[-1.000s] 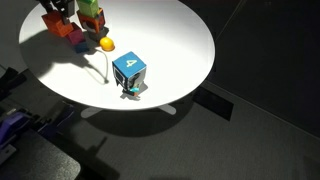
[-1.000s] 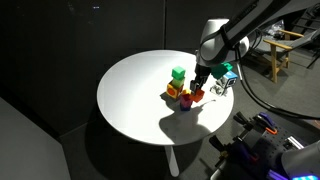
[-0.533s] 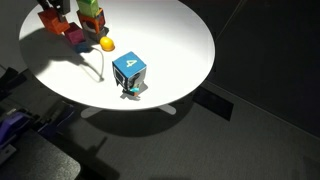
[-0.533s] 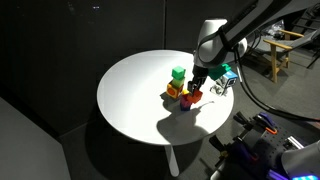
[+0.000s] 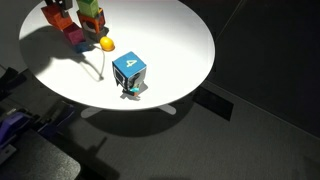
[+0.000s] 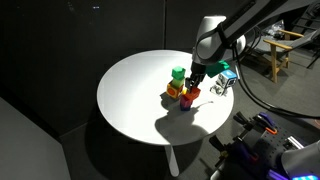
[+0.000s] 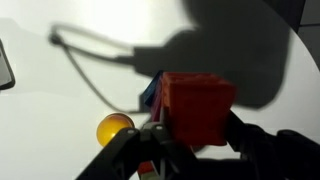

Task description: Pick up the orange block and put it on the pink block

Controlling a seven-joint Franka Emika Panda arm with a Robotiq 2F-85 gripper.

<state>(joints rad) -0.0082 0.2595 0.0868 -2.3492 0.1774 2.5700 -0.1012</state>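
Observation:
My gripper is shut on the orange block, a small orange-red cube that fills the middle of the wrist view. In both exterior views the gripper holds the block well above the table. The pink block sits on a blue block right below and beside it. In the wrist view only a thin pink-blue sliver shows past the orange block's left edge.
A green block is stacked on a reddish-orange block close by. A yellow rounded piece lies next to them. The big blue cube marked "4" stands near the round white table's edge. A thin cable's shadow runs across the table.
My gripper has risen slightly and shifted a little toward the block stack, still holding the orange block. Nothing else moved.

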